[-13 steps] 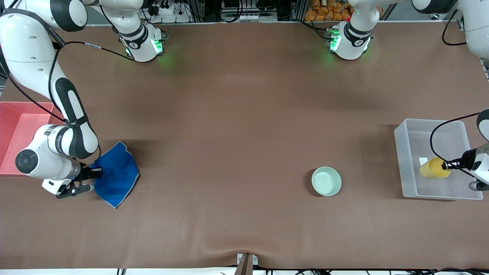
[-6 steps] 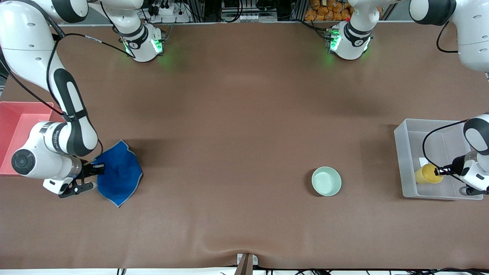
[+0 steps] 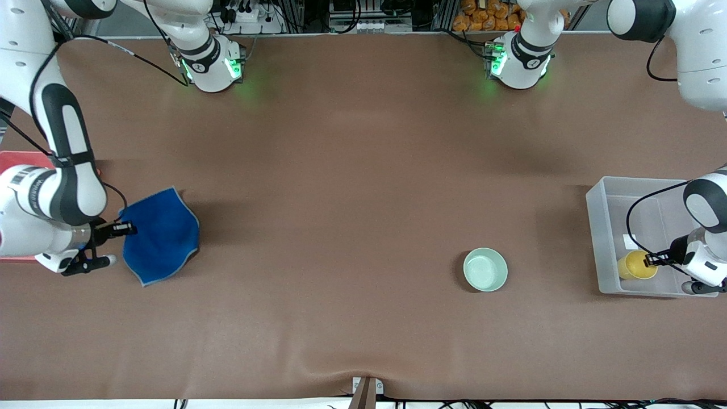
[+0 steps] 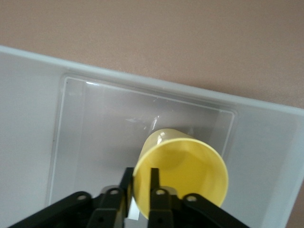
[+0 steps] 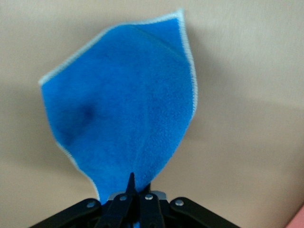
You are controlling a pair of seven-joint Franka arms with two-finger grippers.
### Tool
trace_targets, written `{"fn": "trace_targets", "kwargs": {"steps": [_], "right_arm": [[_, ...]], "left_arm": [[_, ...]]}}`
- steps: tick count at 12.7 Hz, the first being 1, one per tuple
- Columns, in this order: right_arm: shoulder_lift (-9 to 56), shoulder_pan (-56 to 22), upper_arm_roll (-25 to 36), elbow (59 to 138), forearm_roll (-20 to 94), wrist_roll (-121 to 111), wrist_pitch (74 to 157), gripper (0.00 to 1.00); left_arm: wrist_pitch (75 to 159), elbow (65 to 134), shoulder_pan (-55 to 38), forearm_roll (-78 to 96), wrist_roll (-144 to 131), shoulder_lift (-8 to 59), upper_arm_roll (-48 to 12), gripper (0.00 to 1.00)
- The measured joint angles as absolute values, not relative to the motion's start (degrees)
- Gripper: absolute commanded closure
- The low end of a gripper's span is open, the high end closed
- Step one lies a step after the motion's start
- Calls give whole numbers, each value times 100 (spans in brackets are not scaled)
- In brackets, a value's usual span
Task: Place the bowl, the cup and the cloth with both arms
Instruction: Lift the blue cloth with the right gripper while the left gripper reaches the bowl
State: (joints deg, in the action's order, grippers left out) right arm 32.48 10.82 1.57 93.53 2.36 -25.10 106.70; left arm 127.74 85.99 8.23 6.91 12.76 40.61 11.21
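Left pincer point(image 4: 140, 190) releases cup point(image 4: 183, 168); right pincer point(image 5: 137, 187) grips cloth point(image 5: 126, 116).

The cloth point(image 3: 159, 236) has been carried by the right gripper point(image 3: 126, 229) toward the right arm's end of the table, closer to the pink tray point(image 3: 14, 161). Meanwhile the cup point(image 3: 636, 265) has been lowered by the left gripper point(image 3: 651, 260) into the clear bin point(image 3: 602, 238), down toward the corner nearest the front edge.

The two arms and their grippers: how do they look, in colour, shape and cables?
Both arms are white, rounded and jointed, with black bands at the joints and thin black cables looping alongside. Green lights glow on their bases. The right gripper and left gripper are small, dark and two-fingered.
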Motion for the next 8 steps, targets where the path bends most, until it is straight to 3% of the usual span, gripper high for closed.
{"fn": "trace_targets", "kwargs": {"steps": [3, 6, 8], "right_arm": [[2910, 1104, 148, 9349, 322, -2509, 10019, 100], [2595, 1090, 125, 9350, 326, -2431, 9627, 100], [2474, 1092, 130, 9349, 316, -2427, 9353, 100]], "left_arm": [[12713, 8498, 808, 692, 1279, 4044, 1122, 37], [11972, 8375, 806, 691, 1280, 3790, 1133, 37], [11494, 8361, 753, 691, 1252, 3468, 1132, 30]]}}
